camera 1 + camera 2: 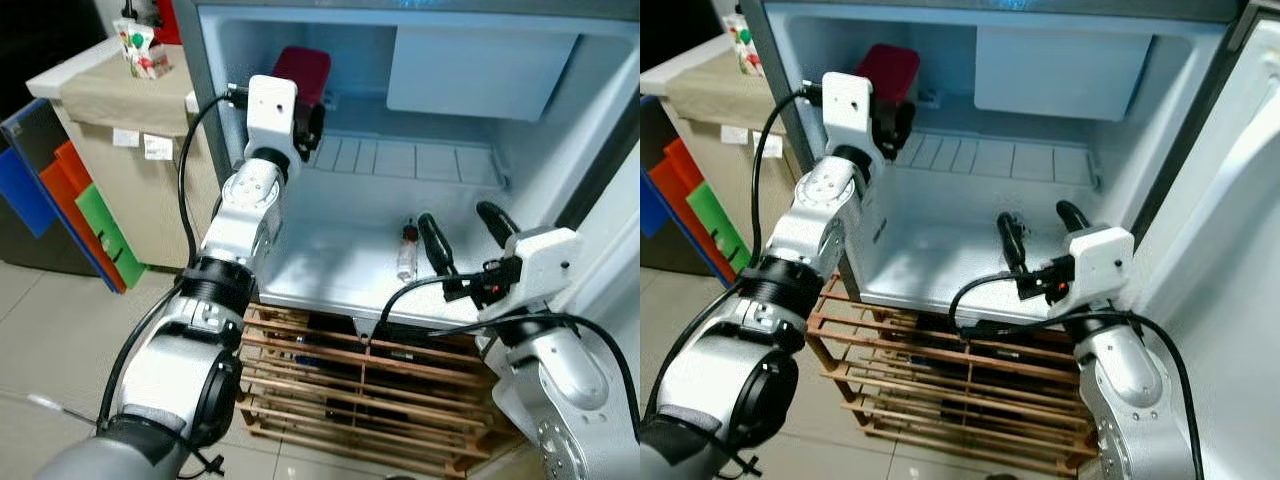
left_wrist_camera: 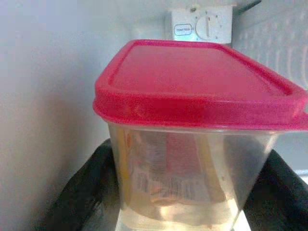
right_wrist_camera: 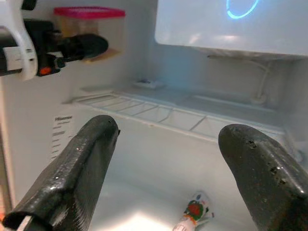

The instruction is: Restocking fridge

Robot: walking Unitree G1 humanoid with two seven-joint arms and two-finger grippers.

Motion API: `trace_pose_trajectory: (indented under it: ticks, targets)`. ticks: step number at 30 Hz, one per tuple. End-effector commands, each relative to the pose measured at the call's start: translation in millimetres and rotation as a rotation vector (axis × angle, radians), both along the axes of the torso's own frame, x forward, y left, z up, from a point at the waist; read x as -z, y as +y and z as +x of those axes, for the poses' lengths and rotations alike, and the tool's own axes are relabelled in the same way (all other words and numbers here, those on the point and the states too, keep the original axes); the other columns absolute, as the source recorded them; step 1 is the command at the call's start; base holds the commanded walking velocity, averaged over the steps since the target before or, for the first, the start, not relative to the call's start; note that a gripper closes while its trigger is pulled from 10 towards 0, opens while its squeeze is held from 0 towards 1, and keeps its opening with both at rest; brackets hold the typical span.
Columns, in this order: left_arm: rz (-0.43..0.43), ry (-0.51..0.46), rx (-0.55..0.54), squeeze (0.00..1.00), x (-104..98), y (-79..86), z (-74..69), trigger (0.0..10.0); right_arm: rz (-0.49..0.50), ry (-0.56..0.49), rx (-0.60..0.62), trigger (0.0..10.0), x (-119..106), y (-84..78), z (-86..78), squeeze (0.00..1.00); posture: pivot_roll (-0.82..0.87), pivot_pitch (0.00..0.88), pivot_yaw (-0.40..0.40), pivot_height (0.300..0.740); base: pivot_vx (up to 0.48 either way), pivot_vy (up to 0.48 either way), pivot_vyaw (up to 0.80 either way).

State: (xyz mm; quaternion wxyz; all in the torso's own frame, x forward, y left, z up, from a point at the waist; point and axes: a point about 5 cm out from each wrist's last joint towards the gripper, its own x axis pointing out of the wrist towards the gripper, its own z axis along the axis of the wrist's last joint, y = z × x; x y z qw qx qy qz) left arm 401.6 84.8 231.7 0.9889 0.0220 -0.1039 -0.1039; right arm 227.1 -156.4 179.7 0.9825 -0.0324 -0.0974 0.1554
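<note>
Inside fridge point(image 1: 600, 110): left gripper point(image 2: 178, 192) clamps clear red-lidded tub point(image 2: 192, 125); right gripper point(image 3: 168, 159) spread wide, empty.

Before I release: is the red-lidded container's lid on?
On. The red lid sits flat over the rim of the container held between the left gripper's fingers.

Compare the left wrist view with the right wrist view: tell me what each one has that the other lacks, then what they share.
Left wrist alone: the thermostat dial on the back wall, and the label and contents seen through the tub's clear wall.

Right wrist alone: the wire shelf, the freezer box, a small bottle lying on the fridge floor, and the right pincer held open.

Shared: the red-lidded tub, gripped by the left pincer high at the fridge's left wall.
</note>
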Motion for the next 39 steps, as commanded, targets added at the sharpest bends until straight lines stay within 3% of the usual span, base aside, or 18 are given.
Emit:
trace_pose_trajectory:
  ticks: [1, 5, 9, 13, 20, 25, 37, 38, 39]
  targets:
    - [-0.051, 0.074, -0.036, 0.00, 5.0, 10.7, 7.3, 10.0, 0.004, 0.007, -0.018, 10.0, -3.6, 1.0, -2.7, 0.00, -0.25, 0.044, 0.043, 0.740, 0.000, 0.000, 0.00]
    - [-0.078, 0.104, -0.028, 0.00, 5.7, 7.0, 9.8, 10.0, 0.002, 0.014, -0.011, 10.0, -5.6, -0.5, -1.8, 0.00, -0.26, 0.059, 0.044, 0.740, 0.000, 0.000, 0.00]
    - [-0.165, 0.198, 0.014, 0.00, 12.6, -7.8, 10.7, 10.0, 0.023, 0.007, -0.003, 10.0, -14.0, -3.1, 3.2, 0.00, -0.26, 0.065, 0.044, 0.740, 0.000, 0.000, 0.00]
    - [-0.184, 0.259, 0.040, 0.00, 20.0, -19.1, 9.3, 10.0, 0.029, 0.000, -0.035, 10.0, -18.7, 0.6, 5.2, 0.00, -0.26, 0.065, 0.044, 0.740, 0.000, 0.000, 0.00]
    - [-0.136, 0.244, 0.081, 0.00, 17.5, -38.9, 6.1, 10.0, 0.023, 0.010, -0.063, 10.0, -19.8, 2.4, 5.8, 0.00, -0.26, 0.063, 0.030, 0.740, 0.000, 0.000, 0.00]
    - [-0.096, 0.183, 0.038, 0.00, 9.0, -37.4, 7.7, 10.0, 0.030, 0.010, -0.064, 10.0, -20.3, 4.1, 6.4, 0.00, -0.25, 0.060, 0.032, 0.740, 0.000, 0.000, 0.00]
    - [-0.078, 0.154, 0.013, 0.00, -7.6, -35.4, 12.4, 10.0, 0.033, 0.012, -0.076, 10.0, -20.1, 7.1, 6.2, 0.00, -0.26, 0.055, 0.040, 0.740, 0.000, 0.000, 0.00]
    - [-0.080, 0.154, 0.012, 0.45, -8.1, -35.6, 12.5, 10.0, 0.031, 0.012, -0.076, 10.0, -20.1, 7.3, 6.3, 0.00, -0.26, 0.054, 0.040, 0.740, 0.000, 0.000, 0.00]
    - [-0.081, 0.153, 0.012, 0.45, -8.4, -35.7, 12.6, 10.0, 0.030, 0.013, -0.077, 10.0, -20.1, 7.4, 6.4, 0.00, -0.26, 0.054, 0.040, 0.740, 0.000, 0.000, 0.00]
